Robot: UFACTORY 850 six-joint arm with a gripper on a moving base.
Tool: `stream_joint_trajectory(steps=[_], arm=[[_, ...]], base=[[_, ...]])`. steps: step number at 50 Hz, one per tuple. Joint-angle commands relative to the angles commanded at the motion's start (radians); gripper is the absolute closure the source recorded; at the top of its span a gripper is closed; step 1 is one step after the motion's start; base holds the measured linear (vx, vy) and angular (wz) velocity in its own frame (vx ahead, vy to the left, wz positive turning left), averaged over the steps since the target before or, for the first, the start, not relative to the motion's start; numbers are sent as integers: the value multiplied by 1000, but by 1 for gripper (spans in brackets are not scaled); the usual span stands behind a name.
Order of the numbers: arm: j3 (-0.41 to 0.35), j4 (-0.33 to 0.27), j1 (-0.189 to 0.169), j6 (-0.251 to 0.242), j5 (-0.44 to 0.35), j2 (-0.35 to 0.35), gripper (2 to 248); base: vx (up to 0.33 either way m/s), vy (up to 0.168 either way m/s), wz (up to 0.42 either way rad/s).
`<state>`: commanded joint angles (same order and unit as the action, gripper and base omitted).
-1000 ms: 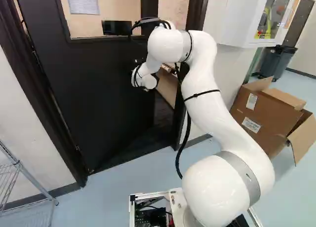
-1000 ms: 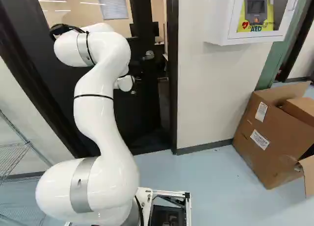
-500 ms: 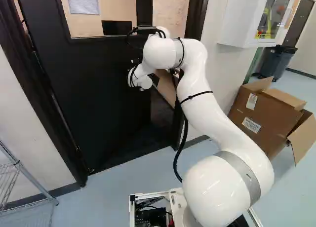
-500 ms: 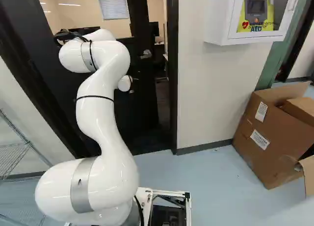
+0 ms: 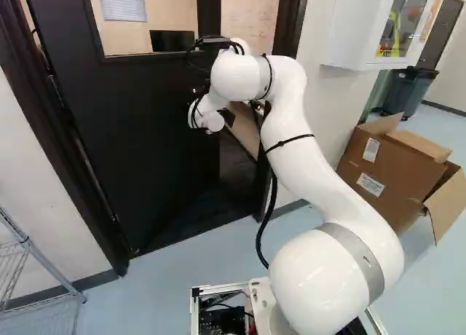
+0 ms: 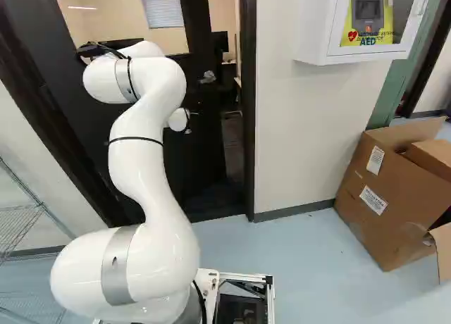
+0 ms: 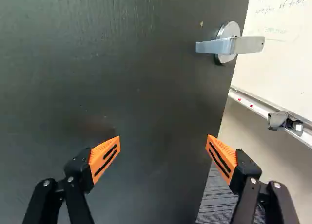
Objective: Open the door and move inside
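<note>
Facing the door (image 7: 136, 78), jaws stand wide apart; its handle (image 7: 228, 46) (silver lever, btw) sits ahead, off to 1 side.

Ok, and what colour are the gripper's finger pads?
Orange, with dark slots; the pads show best in the wrist view.

In the white wall box (image 6: 314, 28), I can read "ZOLL" and "AED" on the yellow case (image 6: 385, 14). The white labels (image 6: 373, 200) on my cardboard box (image 6: 377, 236) and the pen writing on the white board (image 7: 280, 73) are too hard for me to read.
</note>
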<state>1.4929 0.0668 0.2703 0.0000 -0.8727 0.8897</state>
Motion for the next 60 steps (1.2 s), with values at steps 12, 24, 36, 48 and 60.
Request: stream_joint_trajectory(steps=[12,24,36,48,60], arm=[[-90,0,0,0,0,-63,3],[-181,0,0,0,0,-126,3],[-260,0,-10,0,0,-183,3],[-335,0,-24,0,0,-238,3],[-410,0,-38,0,0,-293,3]], base=[[0,0,0],[0,0,0],[0,0,0],[0,0,0],[0,0,0]])
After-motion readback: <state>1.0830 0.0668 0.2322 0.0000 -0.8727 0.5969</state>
